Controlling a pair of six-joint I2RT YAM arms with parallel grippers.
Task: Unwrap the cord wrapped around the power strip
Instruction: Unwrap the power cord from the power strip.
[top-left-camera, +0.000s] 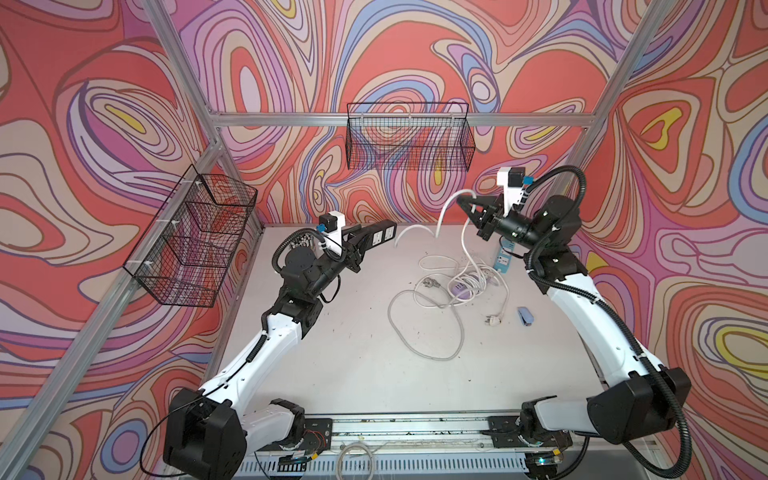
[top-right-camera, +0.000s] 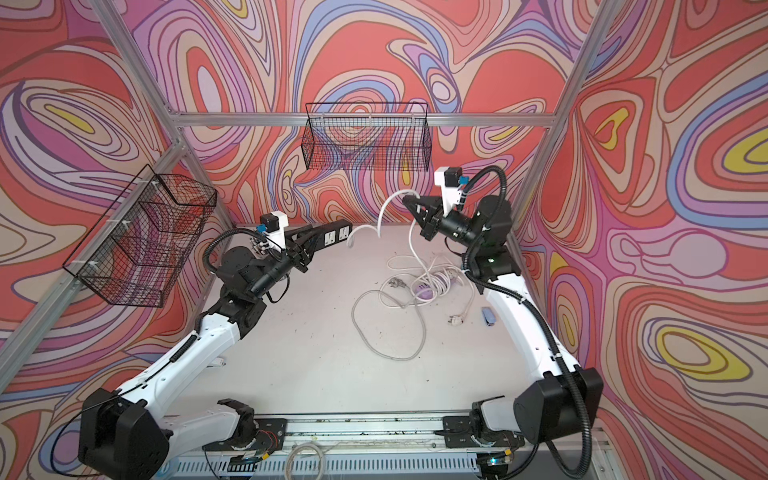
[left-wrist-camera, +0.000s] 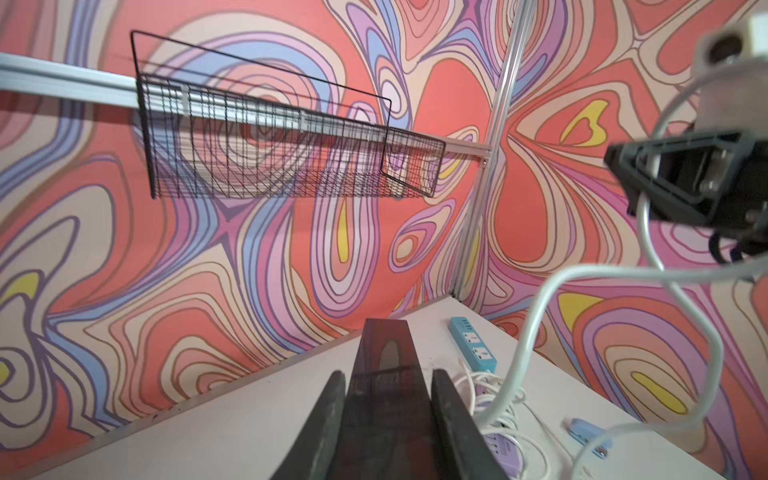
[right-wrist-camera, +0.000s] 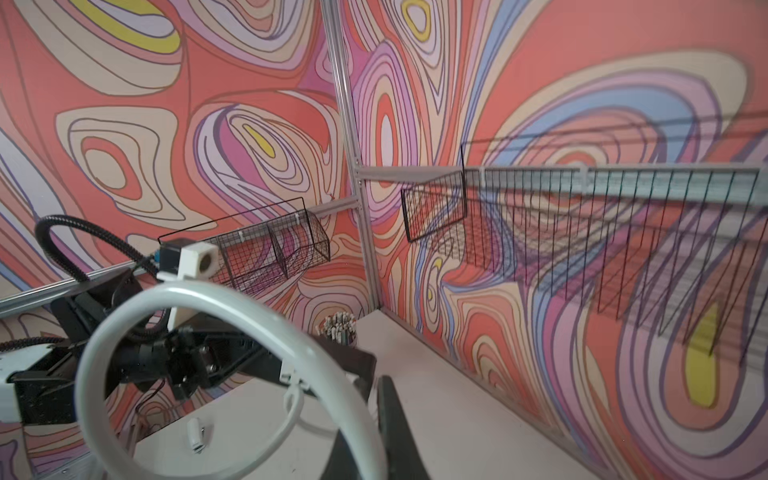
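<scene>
Swirl-patterned walls (top-left-camera: 104, 124) in red, lilac and cream close in a pale table (top-left-camera: 332, 353), with a wire basket (top-left-camera: 409, 137) hung on the back rail. In both top views the left gripper (top-left-camera: 368, 241) is raised above the far left part of the table, its jaws closed on one end of the black power strip (top-left-camera: 384, 236), which sticks out level towards the middle. The white cord (top-left-camera: 446, 208) leaves the strip's free end, dips, then arches up into the right gripper (top-left-camera: 462, 203). That gripper is raised at the far right and pinched tight on the cord. Beyond the pinch the cord drops to a loose tangle on the table, where it lies among other white leads beside a blue strip (top-left-camera: 503, 257). The left wrist view shows the strip's dark body clamped between both fingers (left-wrist-camera: 328, 415), with the cord curving across to the right gripper's tip. In the right wrist view the cord makes a wide loop close to the lens and passes down between the closed jaws. Behind the loop are the left gripper, the strip and a cup of pens (right-wrist-camera: 338, 328) in the corner.
</scene>
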